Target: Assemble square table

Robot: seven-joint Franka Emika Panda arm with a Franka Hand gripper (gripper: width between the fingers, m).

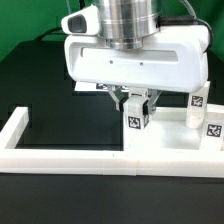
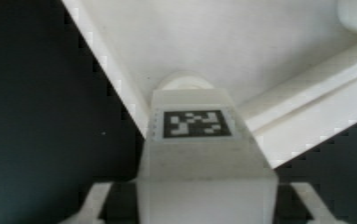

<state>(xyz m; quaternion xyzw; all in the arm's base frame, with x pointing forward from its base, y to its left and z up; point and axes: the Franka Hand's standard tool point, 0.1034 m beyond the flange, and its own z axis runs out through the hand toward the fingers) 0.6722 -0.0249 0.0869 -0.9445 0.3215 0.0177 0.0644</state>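
White leg (image 2: 200, 150) bears a black-and-white tag (image 2: 198, 123); black table (image 1: 50, 90).

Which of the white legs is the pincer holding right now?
The leftmost leg, tag facing the camera, sits between the fingers of the pincer. The other two legs stand free toward the exterior view's right.

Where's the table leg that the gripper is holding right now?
In the exterior view, the held leg sits between the fingers of the gripper, just right of centre, behind the white border wall, with two more legs at the exterior view's right.
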